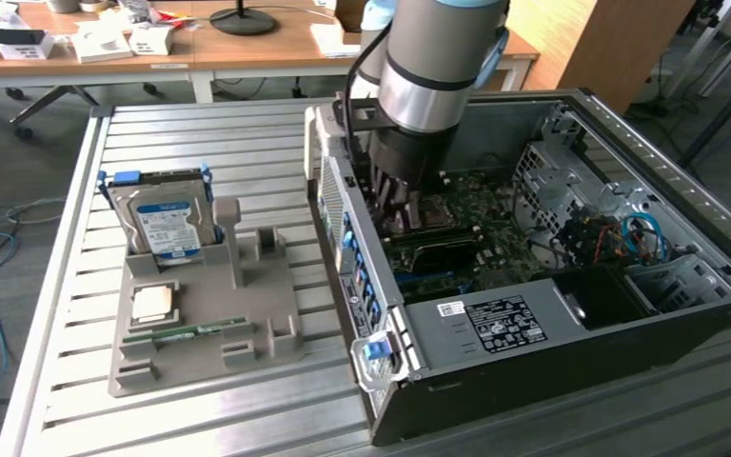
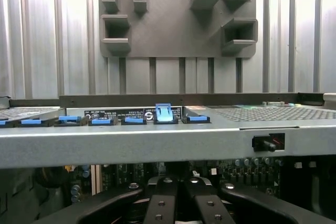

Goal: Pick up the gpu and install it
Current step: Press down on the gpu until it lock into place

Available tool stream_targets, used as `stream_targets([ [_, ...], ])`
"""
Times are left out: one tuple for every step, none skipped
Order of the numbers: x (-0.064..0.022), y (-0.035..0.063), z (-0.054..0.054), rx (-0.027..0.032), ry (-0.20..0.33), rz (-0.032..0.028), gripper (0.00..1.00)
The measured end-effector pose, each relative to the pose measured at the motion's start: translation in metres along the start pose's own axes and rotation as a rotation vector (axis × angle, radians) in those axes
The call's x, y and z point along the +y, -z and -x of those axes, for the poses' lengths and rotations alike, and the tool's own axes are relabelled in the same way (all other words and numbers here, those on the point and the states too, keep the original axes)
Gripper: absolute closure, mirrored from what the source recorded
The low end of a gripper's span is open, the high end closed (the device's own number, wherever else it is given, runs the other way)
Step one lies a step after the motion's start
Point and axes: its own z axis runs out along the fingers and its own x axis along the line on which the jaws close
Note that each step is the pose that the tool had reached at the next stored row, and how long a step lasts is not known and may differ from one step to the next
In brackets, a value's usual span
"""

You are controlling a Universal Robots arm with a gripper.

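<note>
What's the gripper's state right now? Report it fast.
Gripper: shut, down inside the open computer case; whether it holds the gpu cannot be told.

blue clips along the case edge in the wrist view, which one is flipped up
The blue clip second from the right end of the row: it stands taller and lighter, while the others lie flat along the case edge.

Lighting is even, diffuse daylight, moderately bright, with no hard-edged shadows on the ribbed silvery metal table [image 1: 213,133]. The far wooden desks [image 1: 251,43] are well lit. The interior of the open black computer case [image 1: 670,314] is dim, its deepest shade beside the grey power-supply box [image 1: 493,324]. The shiny silver arm segment [image 1: 423,90] carries soft highlights along its curve. Overall detail is soft. From the wrist camera, the pale grey case rim [image 2: 157,140] is bright, the moulded grey holder tray [image 2: 173,35] slightly washed, the black gripper [image 2: 176,203] heavily shadowed.
</note>
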Motion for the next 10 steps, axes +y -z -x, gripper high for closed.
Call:
stream_targets([
  [-0.0017, 0.0000, 0.000, 0.0000, 0.000, 0.0000, 0.89],
  [-0.0037, 0.0001, 0.000, 0.0001, 0.000, 0.0000, 0.89],
  [-0.0061, 0.0001, 0.000, 0.0000, 0.000, 0.0000, 0.89],
  [-0.0084, 0.0001, 0.000, 0.0000, 0.000, 0.0000, 0.89],
  [-0.0108, 0.0002, 0.000, 0.0001, 0.000, 0.0000, 0.89],
  [-0.0134, 0.0002, 0.001, 0.0000, 0.000, 0.0000, 0.89],
  [-0.0159, 0.0003, 0.001, 0.0000, 0.000, 0.0000, 0.89],
  [-0.0183, 0.0003, 0.001, 0.0000, 0.000, 0.0000, 0.89],
  [-0.0210, 0.0003, 0.001, 0.0000, 0.000, 0.0000, 0.89],
  [-0.0237, 0.0004, 0.001, 0.0001, 0.000, 0.0000, 0.89],
])
